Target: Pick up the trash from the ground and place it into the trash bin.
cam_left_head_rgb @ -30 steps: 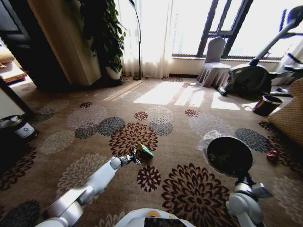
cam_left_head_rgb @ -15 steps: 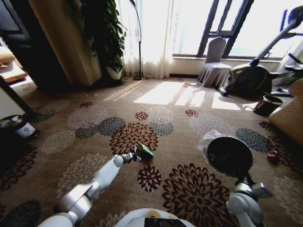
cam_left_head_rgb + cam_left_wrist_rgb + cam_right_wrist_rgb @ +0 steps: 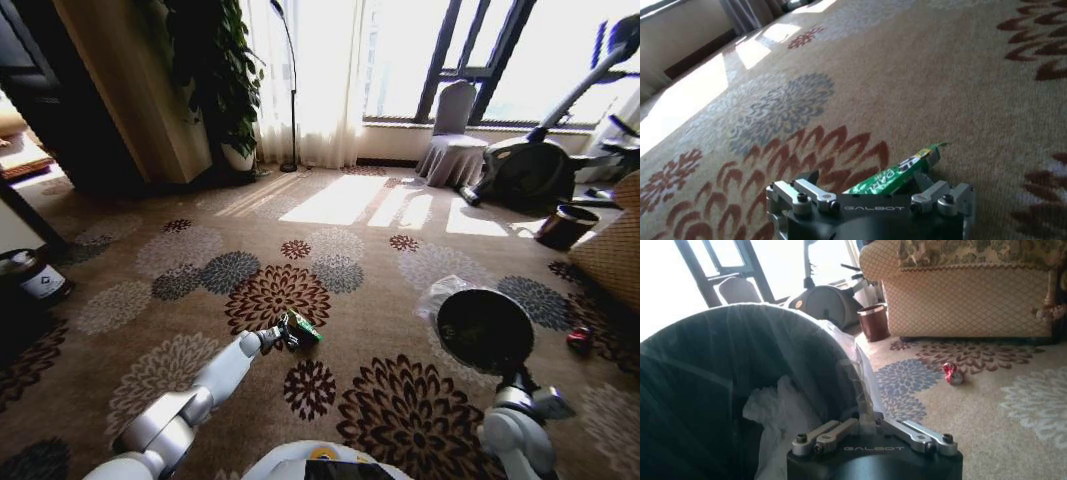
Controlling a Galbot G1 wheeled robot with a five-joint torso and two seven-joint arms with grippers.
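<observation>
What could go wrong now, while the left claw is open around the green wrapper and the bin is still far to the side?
1. The left claw is still open around the green wrapper, so it may slip out during the carry.
2. The right claw pinches only the bin's rim and thin liner; the bin could tilt or the liner tear.
3. The red scrap still lies on the carpet and could be missed.
</observation>
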